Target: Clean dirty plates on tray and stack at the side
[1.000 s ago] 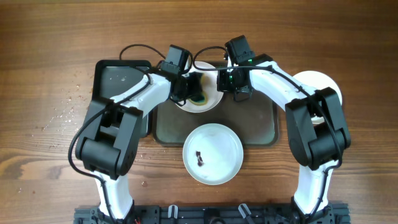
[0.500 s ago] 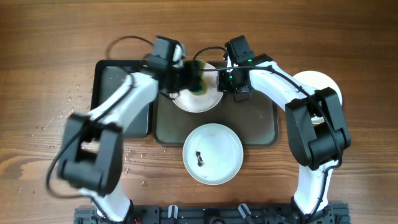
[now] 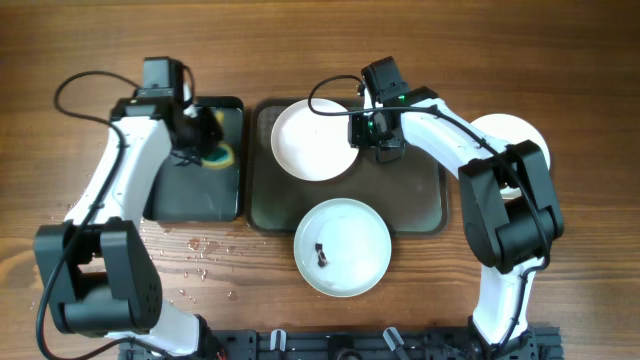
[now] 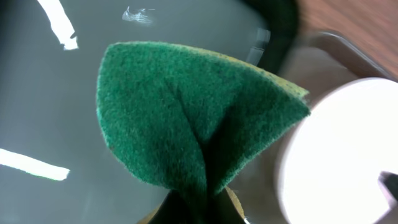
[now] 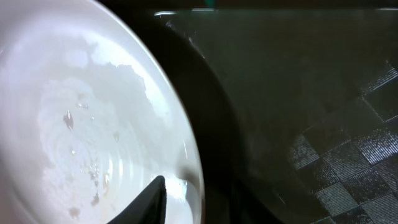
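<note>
The rear plate [image 3: 310, 140] looks clean in the overhead view. Up close its white face carries a wet, streaky film [image 5: 68, 118]. It lies in the tray [image 3: 420, 200], at the back left corner, directly beside the right gripper [image 3: 362, 135]. That gripper is part open astride the plate's right rim: one dark finger [image 5: 152, 190] rests on the inner edge, its mate hidden beneath.

Nearer the robot than this gripper, the smudged plate [image 3: 355, 240] overhangs the tray's front rim, with a small dark mark [image 3: 320, 252] left of its centre. The third plate [image 3: 505, 128] sits on the table off the tray's right side, partly under the right arm.

The left gripper [image 3: 205, 140] pinches a folded green sponge [image 4: 186, 124] with a yellow edge, over the black tray [image 3: 190, 195].
</note>
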`<state>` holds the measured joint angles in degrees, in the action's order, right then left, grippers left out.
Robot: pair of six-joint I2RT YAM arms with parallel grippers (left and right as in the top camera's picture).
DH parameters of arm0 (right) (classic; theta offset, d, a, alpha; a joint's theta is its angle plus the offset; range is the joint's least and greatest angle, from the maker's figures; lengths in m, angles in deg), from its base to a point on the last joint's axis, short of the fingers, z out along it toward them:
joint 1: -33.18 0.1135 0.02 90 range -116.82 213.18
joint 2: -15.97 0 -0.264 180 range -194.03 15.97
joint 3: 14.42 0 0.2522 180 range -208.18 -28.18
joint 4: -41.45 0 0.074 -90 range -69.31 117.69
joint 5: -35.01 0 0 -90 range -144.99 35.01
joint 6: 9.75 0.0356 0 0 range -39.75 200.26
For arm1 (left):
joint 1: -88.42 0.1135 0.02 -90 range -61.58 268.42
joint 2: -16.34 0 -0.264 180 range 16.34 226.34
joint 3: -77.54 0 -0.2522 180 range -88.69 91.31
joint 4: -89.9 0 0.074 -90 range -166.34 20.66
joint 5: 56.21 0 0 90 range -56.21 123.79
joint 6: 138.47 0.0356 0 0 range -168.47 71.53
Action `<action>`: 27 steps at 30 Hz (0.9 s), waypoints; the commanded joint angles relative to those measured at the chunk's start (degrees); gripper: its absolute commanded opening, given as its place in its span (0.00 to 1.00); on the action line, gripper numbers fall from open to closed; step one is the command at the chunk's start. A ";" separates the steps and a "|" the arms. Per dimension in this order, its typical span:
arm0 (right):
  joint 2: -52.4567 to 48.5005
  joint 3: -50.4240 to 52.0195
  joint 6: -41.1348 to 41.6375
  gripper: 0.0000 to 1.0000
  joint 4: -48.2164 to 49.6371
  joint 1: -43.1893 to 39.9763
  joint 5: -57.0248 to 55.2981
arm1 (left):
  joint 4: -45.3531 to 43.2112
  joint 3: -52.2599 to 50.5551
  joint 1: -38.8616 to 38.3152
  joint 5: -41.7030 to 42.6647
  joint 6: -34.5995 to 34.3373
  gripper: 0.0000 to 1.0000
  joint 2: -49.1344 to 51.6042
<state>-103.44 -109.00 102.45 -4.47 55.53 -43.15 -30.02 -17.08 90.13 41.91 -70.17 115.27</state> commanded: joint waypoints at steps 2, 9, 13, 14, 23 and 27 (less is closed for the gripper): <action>1.53 -3.48 -6.75 0.38 -3.39 -1.18 1.16 | 0.57 -0.15 2.73 -3.19 5.14 0.04 -1.11; 6.99 -4.52 -11.15 0.43 -8.02 -5.84 -5.68 | 0.68 -0.72 2.56 -4.63 8.48 0.04 -1.09; 7.13 -4.04 -15.21 0.43 -13.09 -9.70 -8.83 | -1.99 -2.69 2.58 -4.63 8.46 0.04 -1.09; 7.15 -3.85 -15.76 0.43 -13.90 -10.40 -9.81 | -2.91 -3.23 2.58 -4.63 8.46 0.04 -1.09; 7.13 -3.80 -16.26 0.36 -17.97 -17.53 -14.71 | -4.76 -4.48 2.58 -4.61 8.46 0.04 -1.05; 7.13 -3.80 -16.24 0.35 -17.84 -19.08 -14.67 | -4.79 -4.66 2.58 -4.61 8.46 0.04 -1.05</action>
<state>-96.93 -112.45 87.19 -22.46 37.56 -56.46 -34.41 -21.06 92.78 37.91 -62.65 115.27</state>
